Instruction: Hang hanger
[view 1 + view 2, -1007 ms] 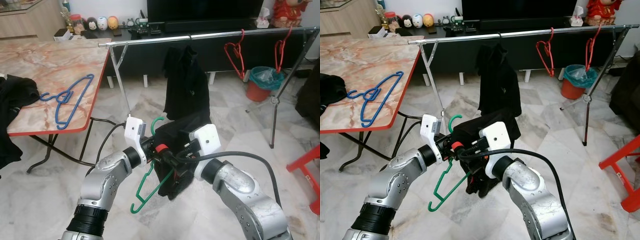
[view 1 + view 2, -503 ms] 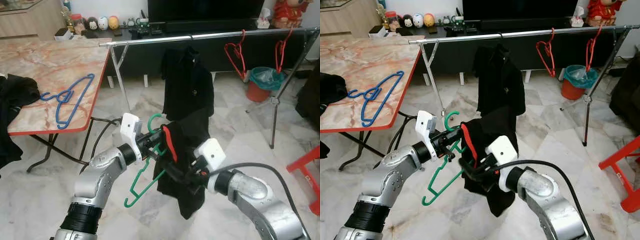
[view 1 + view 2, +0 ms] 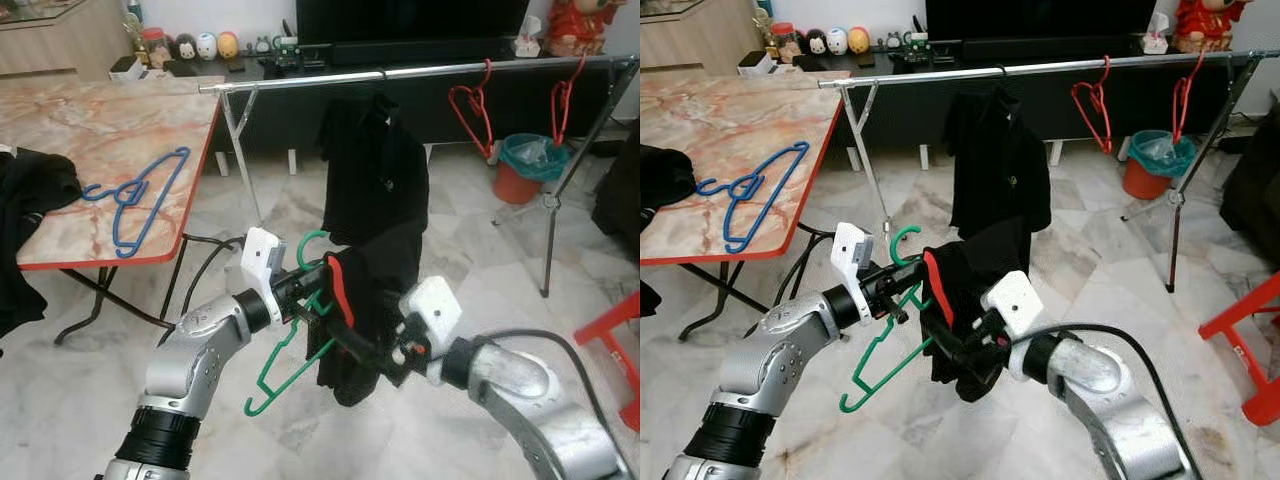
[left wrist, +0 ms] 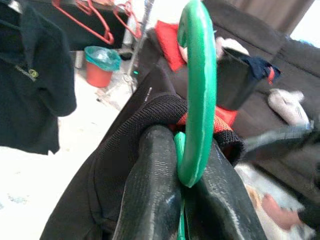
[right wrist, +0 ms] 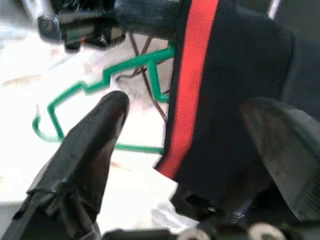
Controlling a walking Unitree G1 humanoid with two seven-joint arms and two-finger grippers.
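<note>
**Green hanger gripped low centre, dark garment half on it**

I have the left gripper [image 3: 300, 292] in the lower centre of the head view, its fingers [image 4: 150, 190] pinched tight on the neck of the green hanger [image 3: 290, 355], just under the hook. The hanger's frame dangles down and to the left of the gripper, tilted. A black garment with a red stripe [image 3: 365, 310] drapes over the hanger's right side and hangs down between my two arms.

My right gripper [image 3: 965, 355] sits just right of centre, low in the frame, at the garment. In its wrist view the two fingers [image 5: 85, 155] are spread wide, one on either side of the red-striped cloth edge, not clamped on it.

Across the top of the frame runs the metal clothes rail [image 3: 420, 72]. A black shirt [image 3: 375, 165] hangs from it at centre, and two red hangers [image 3: 470, 105] hang towards the upper right.

For containers: a red bin [image 3: 520, 170] stands on the floor in the upper right, under the rail, lined with a teal plastic bag; I can't make out contents.

At left, a blue hanger [image 3: 135, 195] lies flat on the marble-topped table [image 3: 90, 130].
</note>
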